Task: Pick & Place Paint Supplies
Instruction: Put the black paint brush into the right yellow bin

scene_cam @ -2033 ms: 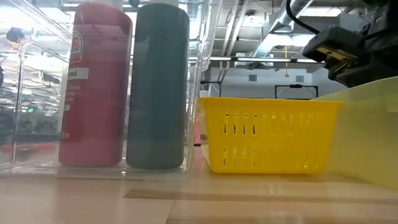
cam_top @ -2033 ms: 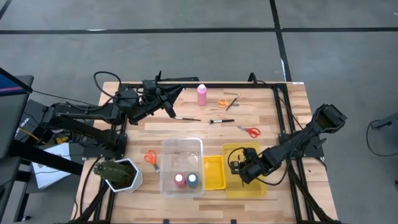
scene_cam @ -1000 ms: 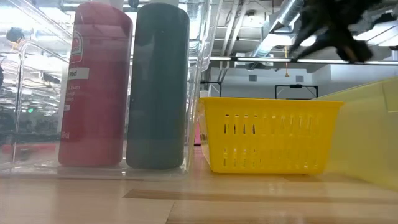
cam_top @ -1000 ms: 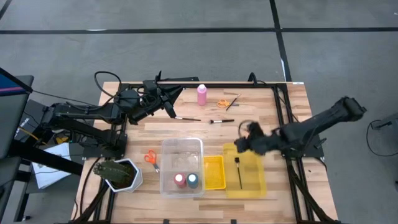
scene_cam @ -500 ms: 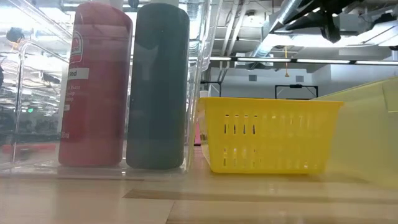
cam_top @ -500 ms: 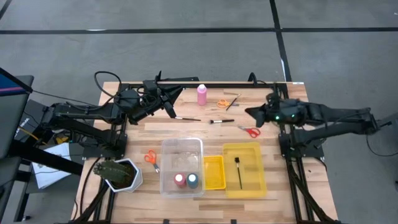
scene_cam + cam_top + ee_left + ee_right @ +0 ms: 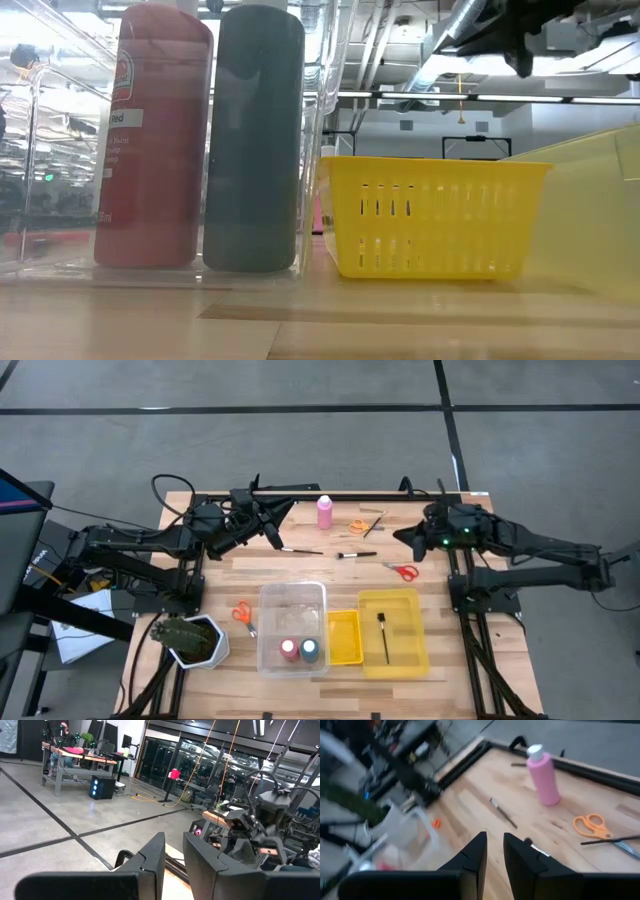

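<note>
Red scissors are the closest loose item, lying flat on the table just behind the pale yellow bin. My guess is they're light and stiff but sit very low, so pinch across the handle loops, not the slick blades. Farther back from that bin are a brush, orange scissors and the pink bottle, which looks light and easy to tip.

The pale yellow bin holds one brush. The yellow basket beside it looks empty. The clear bin has a red bottle and a blue bottle.

The right gripper hovers behind the red scissors, fingers nearly together, pinching nothing. Left gripper, same, far back.
</note>
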`<state>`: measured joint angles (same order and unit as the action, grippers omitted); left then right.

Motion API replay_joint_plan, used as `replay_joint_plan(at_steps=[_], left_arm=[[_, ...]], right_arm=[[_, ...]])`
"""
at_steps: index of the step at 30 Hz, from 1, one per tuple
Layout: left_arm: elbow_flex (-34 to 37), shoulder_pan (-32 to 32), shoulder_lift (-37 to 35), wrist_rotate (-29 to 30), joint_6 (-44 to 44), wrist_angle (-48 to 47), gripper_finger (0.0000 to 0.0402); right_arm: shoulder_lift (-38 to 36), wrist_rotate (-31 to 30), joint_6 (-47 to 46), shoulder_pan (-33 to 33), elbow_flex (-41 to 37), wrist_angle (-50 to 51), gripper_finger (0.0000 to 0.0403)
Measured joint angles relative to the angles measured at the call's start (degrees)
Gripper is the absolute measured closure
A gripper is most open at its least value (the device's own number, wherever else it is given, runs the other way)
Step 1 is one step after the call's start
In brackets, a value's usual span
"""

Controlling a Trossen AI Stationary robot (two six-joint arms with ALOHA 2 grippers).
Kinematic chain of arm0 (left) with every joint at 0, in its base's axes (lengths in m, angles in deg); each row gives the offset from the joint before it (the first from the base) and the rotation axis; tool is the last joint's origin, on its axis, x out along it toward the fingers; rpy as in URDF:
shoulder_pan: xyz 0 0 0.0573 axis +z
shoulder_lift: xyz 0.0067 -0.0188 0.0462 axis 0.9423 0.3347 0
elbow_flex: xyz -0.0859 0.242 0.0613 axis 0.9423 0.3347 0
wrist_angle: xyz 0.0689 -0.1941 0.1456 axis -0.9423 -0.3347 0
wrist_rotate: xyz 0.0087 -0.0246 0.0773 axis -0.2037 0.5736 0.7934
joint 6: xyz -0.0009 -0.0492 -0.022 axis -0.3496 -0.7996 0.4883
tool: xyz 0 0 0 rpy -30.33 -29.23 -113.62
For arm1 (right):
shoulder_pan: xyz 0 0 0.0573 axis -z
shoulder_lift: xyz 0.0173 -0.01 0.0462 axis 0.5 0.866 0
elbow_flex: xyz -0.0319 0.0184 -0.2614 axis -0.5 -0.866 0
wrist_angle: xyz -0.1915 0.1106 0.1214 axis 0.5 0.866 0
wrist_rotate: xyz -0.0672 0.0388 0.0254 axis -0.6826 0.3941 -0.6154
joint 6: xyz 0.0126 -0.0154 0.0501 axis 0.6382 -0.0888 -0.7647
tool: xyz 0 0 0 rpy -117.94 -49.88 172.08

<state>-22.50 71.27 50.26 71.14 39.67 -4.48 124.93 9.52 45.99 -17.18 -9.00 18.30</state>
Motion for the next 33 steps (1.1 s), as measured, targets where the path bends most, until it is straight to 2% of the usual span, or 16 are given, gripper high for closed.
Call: replay_joint_plan(at_steps=[4,7,13,19,24,33], left_arm=[[0.0,0.0,0.0,0.0,0.0,0.0,0.0339],[0.0,0.0,0.0,0.2,0.0,0.0,0.0339],[0.0,0.0,0.0,2.8,0.0,0.0,0.0339],[0.0,0.0,0.0,3.7,0.0,0.0,0.0339],[0.0,0.0,0.0,3.7,0.0,0.0,0.0339],[0.0,0.0,0.0,3.7,0.0,0.0,0.0339]], right_arm=[[4.8,6.3,5.9,2.1,1.9,2.5,0.0333],[10.1,9.2,11.2,3.6,5.0,5.5,0.0313],[22.6,9.4,26.6,5.0,10.5,10.3,0.0246],[34.3,10.6,41.5,6.5,11.2,11.5,0.0192],[42.8,10.7,49.3,6.6,11.2,6.6,0.0178],[52.2,11.3,54.1,6.9,11.2,-0.3,0.0181]])
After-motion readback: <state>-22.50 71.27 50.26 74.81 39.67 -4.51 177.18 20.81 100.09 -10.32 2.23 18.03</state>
